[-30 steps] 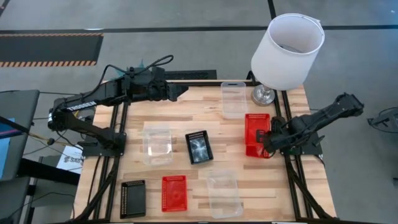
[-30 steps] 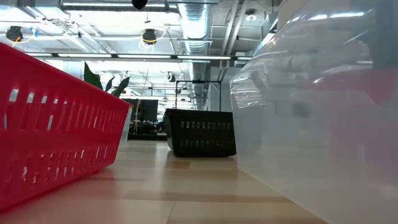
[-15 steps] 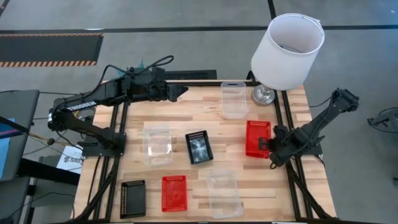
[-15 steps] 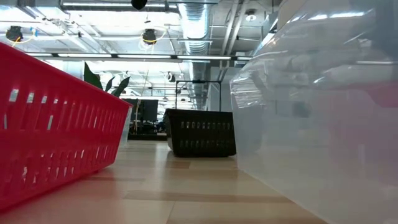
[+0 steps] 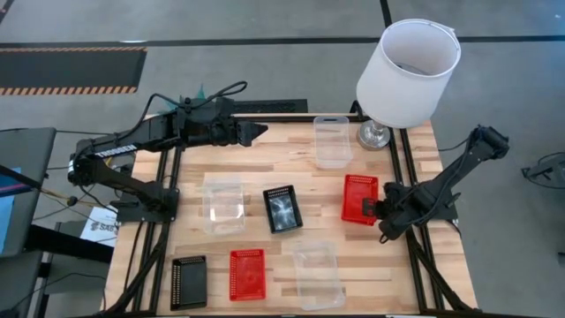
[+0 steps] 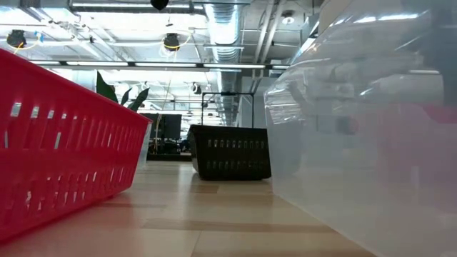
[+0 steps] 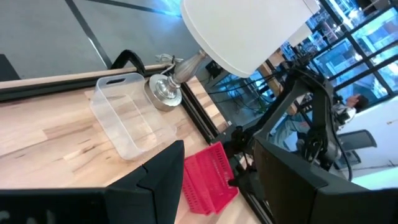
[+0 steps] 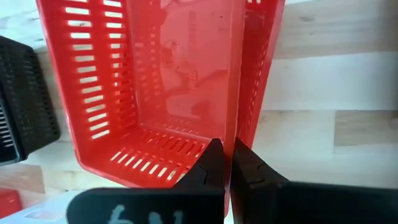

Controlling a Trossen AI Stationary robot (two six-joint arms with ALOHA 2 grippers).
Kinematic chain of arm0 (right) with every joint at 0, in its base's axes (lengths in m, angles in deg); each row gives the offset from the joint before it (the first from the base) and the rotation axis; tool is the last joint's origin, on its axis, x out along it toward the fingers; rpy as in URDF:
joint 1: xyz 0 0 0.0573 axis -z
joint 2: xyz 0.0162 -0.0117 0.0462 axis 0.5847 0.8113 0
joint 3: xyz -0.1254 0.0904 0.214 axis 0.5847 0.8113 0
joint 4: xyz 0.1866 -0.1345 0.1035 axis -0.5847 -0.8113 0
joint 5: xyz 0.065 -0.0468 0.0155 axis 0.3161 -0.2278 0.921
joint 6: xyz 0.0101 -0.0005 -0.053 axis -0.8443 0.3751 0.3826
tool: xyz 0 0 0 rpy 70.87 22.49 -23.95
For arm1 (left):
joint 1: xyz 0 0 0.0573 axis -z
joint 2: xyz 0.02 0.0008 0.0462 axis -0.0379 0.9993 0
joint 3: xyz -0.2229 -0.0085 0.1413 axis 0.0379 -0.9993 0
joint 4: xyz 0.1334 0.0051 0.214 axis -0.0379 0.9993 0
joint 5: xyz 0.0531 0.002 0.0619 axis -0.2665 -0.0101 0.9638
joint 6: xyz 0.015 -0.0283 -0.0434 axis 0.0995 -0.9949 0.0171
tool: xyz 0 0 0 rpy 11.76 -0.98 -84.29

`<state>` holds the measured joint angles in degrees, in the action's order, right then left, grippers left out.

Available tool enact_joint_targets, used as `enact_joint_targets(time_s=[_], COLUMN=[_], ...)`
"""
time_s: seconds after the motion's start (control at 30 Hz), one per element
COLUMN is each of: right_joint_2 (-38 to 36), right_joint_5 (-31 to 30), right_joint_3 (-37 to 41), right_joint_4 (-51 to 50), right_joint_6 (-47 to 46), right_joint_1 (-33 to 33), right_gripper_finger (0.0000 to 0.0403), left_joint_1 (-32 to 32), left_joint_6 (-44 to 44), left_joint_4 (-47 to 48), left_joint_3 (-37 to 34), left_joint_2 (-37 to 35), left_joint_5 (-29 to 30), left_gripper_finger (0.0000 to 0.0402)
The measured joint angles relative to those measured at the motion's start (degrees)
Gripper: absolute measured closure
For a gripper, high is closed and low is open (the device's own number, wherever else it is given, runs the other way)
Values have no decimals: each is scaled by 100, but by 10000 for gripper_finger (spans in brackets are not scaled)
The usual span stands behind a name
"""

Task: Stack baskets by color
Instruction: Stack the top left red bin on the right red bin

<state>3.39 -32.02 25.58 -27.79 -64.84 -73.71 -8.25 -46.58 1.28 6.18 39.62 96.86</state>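
Right tool (image 8: 227,163) clamped on the wall of the red basket (image 5: 360,199), right side of the table (image 5: 265,150).

Carry it level toward the second red basket (image 5: 247,273) at the front; pass between the black basket (image 5: 282,208) and the clear basket (image 5: 318,273). Left tool (image 5: 258,131) waits open at the back edge.

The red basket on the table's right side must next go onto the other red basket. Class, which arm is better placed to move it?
The right. Its gripper is shut on the red basket's wall. The left gripper hovers open over the table's far edge, holding nothing, far from the other red basket.
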Motion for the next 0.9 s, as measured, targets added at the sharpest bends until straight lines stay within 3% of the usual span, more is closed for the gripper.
enact_joint_targets(time_s=[0.5, 0.9], right_joint_2=[613, 708], right_joint_5=[308, 483], right_joint_3=[0, -2], right_joint_4=[329, 316], right_joint_6=[-108, -39], right_joint_1=[-31, -31], right_gripper_finger=[383, 348], left_joint_1=[12, 12], left_joint_6=[-40, -42], left_joint_4=[0, 30], left_joint_3=[0, 0], left_joint_2=[2, 2], left_joint_5=[45, 43], left_gripper_finger=[219, 219])
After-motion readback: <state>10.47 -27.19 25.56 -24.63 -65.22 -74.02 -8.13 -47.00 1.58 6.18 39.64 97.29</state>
